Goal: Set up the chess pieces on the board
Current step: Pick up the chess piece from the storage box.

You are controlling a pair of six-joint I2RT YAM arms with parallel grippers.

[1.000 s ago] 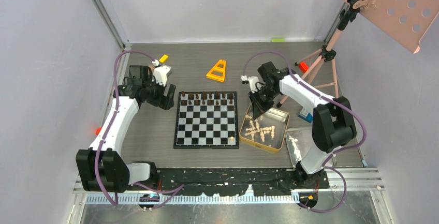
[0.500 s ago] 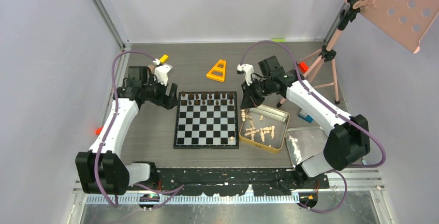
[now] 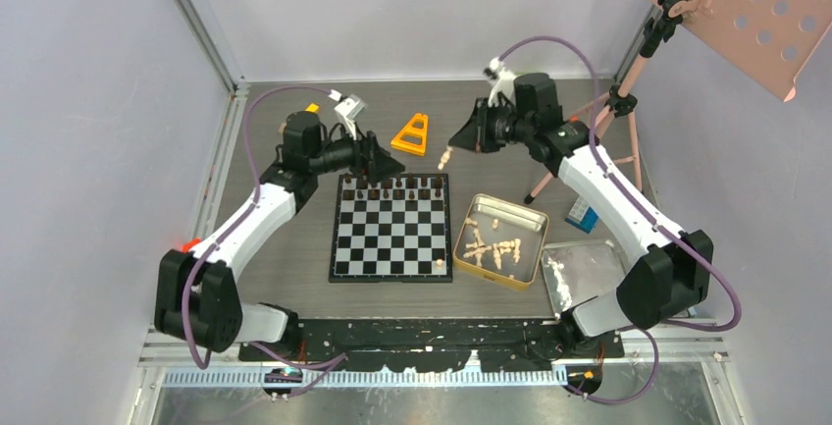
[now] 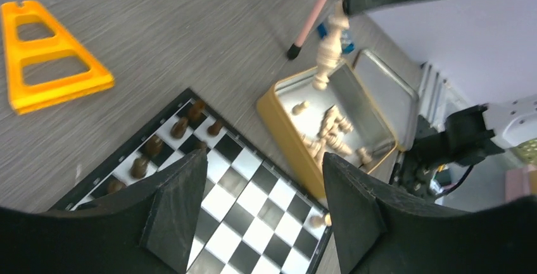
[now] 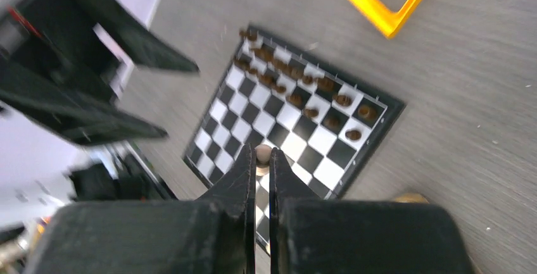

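A grey wood-grain table (image 3: 294, 239) seen from above, with a black-and-white checkered board (image 3: 392, 234) lying flat near its centre. Just to the right of the board sits an open gold tin (image 3: 510, 201), and beyond the tin, further right of the board, a shallow silver tray (image 3: 589, 258). Behind the board's far edge lies an orange triangular frame (image 3: 411, 134). The left pincer (image 3: 383, 162) hovers by the middle of the board's far edge with its two black jaws spread apart and nothing between them. The right pincer (image 3: 461, 138) hangs in the air just past the board's far right corner, its jaws pressed together on a pale chess piece (image 3: 444, 159), which points down toward the table from the jaw tips. A row of dark chess pieces (image 3: 392, 186) stands along the board's far edge. A heap of pale chess pieces (image 3: 491, 246) lies loose inside the tin beside the board. A lone pale piece (image 3: 441, 264) stands on the board at its near right corner.
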